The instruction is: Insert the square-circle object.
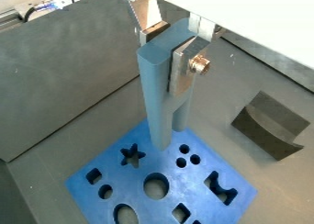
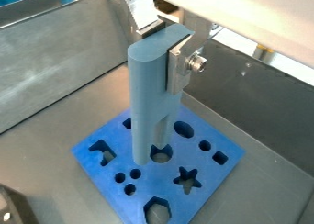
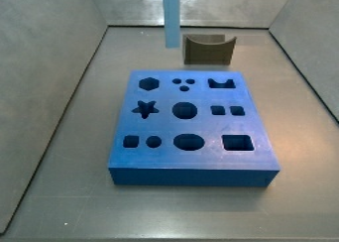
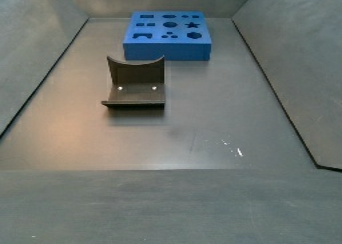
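My gripper (image 1: 170,49) is shut on the top of the square-circle object (image 1: 160,95), a tall pale-blue piece with two legs. A silver finger (image 1: 185,67) presses each side of it. The piece hangs upright with its legs pointing down over the flat dark-blue block with shaped holes (image 1: 190,186). In a wrist view the gripper (image 2: 163,44) holds the piece (image 2: 153,99) with its legs over the round holes near the block's middle (image 2: 135,163). In a side view only the piece's lower part (image 3: 171,18) shows, above the far edge of the block (image 3: 192,172). The gripper is out of both side views.
A small dark brown curved holder (image 3: 208,50) stands on the floor beyond the block, also seen in a wrist view (image 1: 270,125) and a side view (image 4: 135,83). The block (image 4: 168,51) lies near one grey wall. Grey walls enclose the floor.
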### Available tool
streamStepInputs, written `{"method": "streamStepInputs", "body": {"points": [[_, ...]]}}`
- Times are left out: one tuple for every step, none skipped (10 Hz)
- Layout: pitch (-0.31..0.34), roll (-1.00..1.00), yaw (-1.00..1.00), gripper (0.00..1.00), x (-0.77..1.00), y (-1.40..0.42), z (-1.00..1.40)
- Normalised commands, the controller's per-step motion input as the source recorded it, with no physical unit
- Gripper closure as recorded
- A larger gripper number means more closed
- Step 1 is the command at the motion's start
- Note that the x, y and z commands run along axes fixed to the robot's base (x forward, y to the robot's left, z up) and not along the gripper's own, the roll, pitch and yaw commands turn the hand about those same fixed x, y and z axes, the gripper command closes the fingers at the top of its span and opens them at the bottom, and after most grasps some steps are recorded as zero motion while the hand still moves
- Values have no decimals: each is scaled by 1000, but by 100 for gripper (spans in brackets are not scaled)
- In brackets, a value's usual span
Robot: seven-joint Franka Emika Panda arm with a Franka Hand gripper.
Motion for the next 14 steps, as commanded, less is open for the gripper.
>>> {"method": "streamStepInputs", "body": {"points": [[-136,-147,-926,100,-71,-49,-391],[-147,-171,-874,100,-106,-77,-420],[-156,-157,-863,100,-109,-114,-409],[-46,-34,-720,100,-17,-434,-314],[50,39,-580,100,0,-709,-386],[191,174,-483,100,-191,-634,-351],[234,233,-474,100,-251,-534,-249],[253,256,-483,100,-243,-491,-211],[230,213,-609,100,-189,-474,-277],[31,76,-980,100,-6,-166,-577],[0,17,-1000,100,0,-31,-634],[0,16,-1000,100,0,-23,-637],[0,16,-1000,100,0,-23,-631],[0,0,-1000,100,0,-51,-311]]}}
